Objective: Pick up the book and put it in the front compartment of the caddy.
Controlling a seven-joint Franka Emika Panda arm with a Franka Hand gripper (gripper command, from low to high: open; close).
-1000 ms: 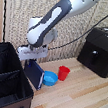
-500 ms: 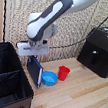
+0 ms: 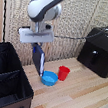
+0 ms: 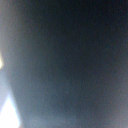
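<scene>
A thin dark blue book hangs upright above the wooden table, and my gripper is shut on its top edge. It is just off the right wall of the black fabric caddy at the exterior view's left, about level with the rim. A divider splits the caddy in two, and the front compartment is the nearer section with a small grey fitting on its outer wall. In the wrist view the book fills the frame as a dark blue blur, and the fingers are not visible.
A round blue bowl and a red cup stand on the table just below and to the right of the hanging book. A glossy black boxy appliance sits at the back right. A woven screen backs the scene.
The arm has risen, carrying the book higher above the table and bowl. The caddy, bowl and cup have not moved.
</scene>
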